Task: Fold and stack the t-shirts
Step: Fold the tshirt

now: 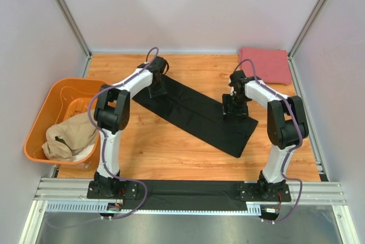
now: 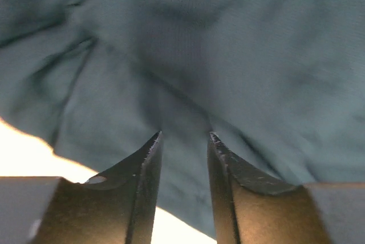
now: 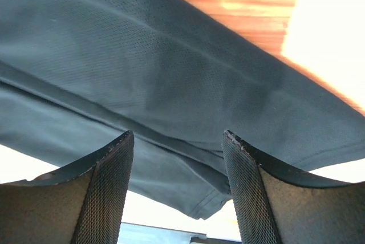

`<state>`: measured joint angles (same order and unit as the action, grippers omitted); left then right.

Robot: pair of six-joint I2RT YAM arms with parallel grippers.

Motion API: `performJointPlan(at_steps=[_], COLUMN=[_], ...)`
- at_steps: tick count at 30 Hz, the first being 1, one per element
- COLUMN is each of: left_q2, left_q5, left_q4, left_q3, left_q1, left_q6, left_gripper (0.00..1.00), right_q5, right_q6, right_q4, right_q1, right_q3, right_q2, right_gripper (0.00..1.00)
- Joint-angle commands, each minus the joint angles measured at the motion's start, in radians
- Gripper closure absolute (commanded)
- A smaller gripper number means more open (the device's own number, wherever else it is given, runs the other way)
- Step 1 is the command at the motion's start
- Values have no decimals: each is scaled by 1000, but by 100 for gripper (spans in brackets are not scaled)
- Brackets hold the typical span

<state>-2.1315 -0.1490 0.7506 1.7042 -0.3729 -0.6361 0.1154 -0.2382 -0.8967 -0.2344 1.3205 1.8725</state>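
The black t-shirt (image 1: pixel 194 113) lies as a long folded strip, slanting from back left to front right across the wooden table (image 1: pixel 159 147). My left gripper (image 1: pixel 157 91) hangs over its left end. In the left wrist view that gripper (image 2: pixel 186 135) is open, its tips right at the wrinkled black cloth (image 2: pixel 228 56). My right gripper (image 1: pixel 234 110) is over the strip's right part. It is open (image 3: pixel 178 134) just above a folded edge of the shirt (image 3: pixel 142 61), with nothing pinched. A pinkish-red t-shirt (image 1: pixel 265 64) lies folded at the back right corner. A tan t-shirt (image 1: pixel 69 135) sits bunched in the orange tub.
The orange tub (image 1: pixel 43 118) stands on the table's left side. A black mat (image 1: pixel 188 190) covers the rail between the arm bases. Grey walls and slanted metal posts (image 1: pixel 68 16) close in the back and sides.
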Motion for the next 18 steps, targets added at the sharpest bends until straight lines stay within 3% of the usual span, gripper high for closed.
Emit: performJointPlan(at_steps=[1,10,15,18], left_q2=[-109,-254,-318,-358], left_q5=[37,-35,46,130], left_q4=[22,84,24,-20], left_q3=[89,294,380,425], left_q1=[0,2,0,-1], left_q6=[-11,189,285,340], left_gripper=[57,58,58,58], right_q5=[-75,-227,-145,-5], right_q6=[-4,-216,-352,-467], right_q4=[10,19,90,168], right_q1=[-43,-204,-340,-419], right_q3=[-29,-202,-338,-363], right_q2=[23,-27,-82,-95], right_gripper=[35,33,33,33])
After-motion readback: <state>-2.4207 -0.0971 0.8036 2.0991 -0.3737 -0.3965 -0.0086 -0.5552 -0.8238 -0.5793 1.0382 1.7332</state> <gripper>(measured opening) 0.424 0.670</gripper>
